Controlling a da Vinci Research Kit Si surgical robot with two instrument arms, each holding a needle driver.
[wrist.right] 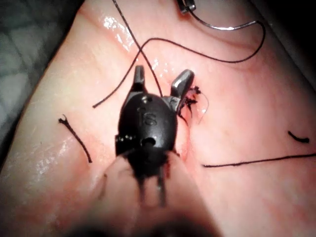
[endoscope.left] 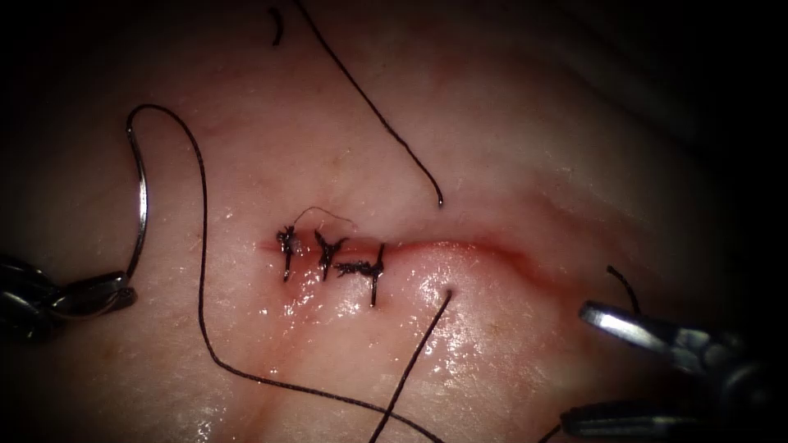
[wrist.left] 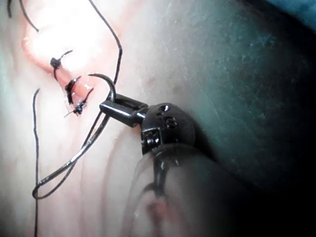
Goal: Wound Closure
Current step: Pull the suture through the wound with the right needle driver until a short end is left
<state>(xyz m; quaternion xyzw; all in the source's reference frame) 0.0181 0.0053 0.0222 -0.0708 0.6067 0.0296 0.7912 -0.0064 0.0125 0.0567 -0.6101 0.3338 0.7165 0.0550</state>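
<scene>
My left tool point(endoscope.left: 98, 295) has its jaws shut on the curved needle point(endoscope.left: 143, 197), near the end away from the thread. The needle is out of the tissue point(endoscope.left: 509, 131) and arcs upward, left of the cut point(endoscope.left: 484, 246). Thread point(endoscope.left: 202, 271) runs from the needle's upper end, loops down and trails off at the lower edge. Another strand point(endoscope.left: 369, 102) meets the tissue just above the cut, and a strand point(endoscope.left: 414, 357) meets it just below. My right tool point(endoscope.left: 574, 369) stands open at the lower right, holding nothing. The left wrist view has the needle point(wrist.left: 79, 150) in the left tool point(wrist.left: 109, 108). The right tool point(wrist.right: 160, 79) gapes open.
Three dark knotted stitches point(endoscope.left: 328, 256) close the left part of the cut; its right part is a red line. Short cut thread ends lie at the top point(endoscope.left: 276, 25) and near the right tool point(endoscope.left: 625, 287). The tissue below the cut is wet and shiny.
</scene>
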